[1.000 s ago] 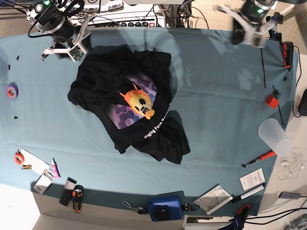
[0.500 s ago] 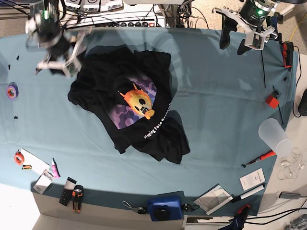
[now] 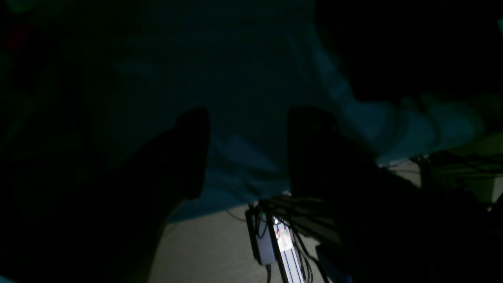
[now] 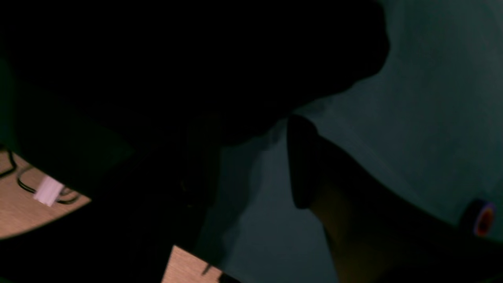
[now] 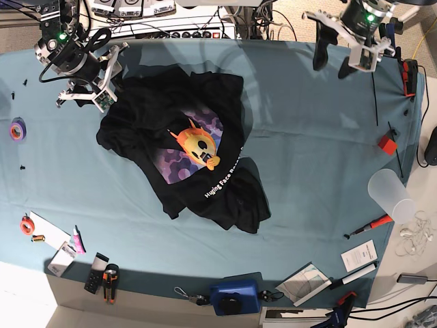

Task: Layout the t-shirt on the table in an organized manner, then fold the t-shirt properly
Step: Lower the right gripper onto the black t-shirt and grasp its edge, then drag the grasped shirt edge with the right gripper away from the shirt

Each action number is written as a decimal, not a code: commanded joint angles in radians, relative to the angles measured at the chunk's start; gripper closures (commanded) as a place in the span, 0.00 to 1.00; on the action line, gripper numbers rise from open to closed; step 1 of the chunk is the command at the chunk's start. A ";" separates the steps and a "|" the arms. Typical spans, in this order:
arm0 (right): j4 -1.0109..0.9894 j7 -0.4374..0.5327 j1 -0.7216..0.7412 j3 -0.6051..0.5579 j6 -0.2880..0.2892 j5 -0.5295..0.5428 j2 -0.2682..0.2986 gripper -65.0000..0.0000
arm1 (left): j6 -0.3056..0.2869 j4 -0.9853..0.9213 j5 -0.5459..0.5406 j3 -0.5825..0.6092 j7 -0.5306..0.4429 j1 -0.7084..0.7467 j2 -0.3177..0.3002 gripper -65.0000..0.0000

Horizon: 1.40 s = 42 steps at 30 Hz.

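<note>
The black t-shirt [image 5: 198,147] lies crumpled on the teal table [image 5: 314,150], left of centre, with its orange face print and white lettering facing up. My right gripper [image 5: 85,94] hovers at the shirt's far left corner. In the right wrist view this gripper [image 4: 251,165] is open with nothing between its fingers, and the dark t-shirt [image 4: 196,59] fills the area just beyond them. My left gripper [image 5: 332,60] hangs open over the far right of the table, well away from the shirt. In the left wrist view it [image 3: 247,153] holds nothing, and bare table [image 3: 243,78] lies beyond it.
A purple tape roll [image 5: 17,128] and an orange one [image 5: 26,225] lie at the left edge. On the right are a red block [image 5: 388,144] and a clear cup [image 5: 390,195]. Small tools and a blue device [image 5: 234,295] line the near edge. Cables and a power strip [image 3: 275,239] sit behind the table.
My right gripper has swung left and toward the shirt's far left corner. The left gripper's fingers have spread wider near the far edge. The shirt has not moved.
</note>
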 commanded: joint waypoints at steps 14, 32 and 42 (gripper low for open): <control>-0.057 0.004 0.113 -0.291 -0.165 -0.209 0.011 0.58 | -0.004 0.017 -0.015 -0.003 -0.023 -0.008 -0.003 0.50; 0.127 0.006 0.200 -0.415 -0.364 -0.433 0.012 1.00 | -0.004 0.017 -0.015 -0.003 -0.025 -0.008 -0.003 0.50; 0.131 0.062 0.338 -0.211 -0.418 -0.407 0.011 1.00 | -0.004 0.017 -0.015 -0.003 -0.025 -0.008 -0.003 0.50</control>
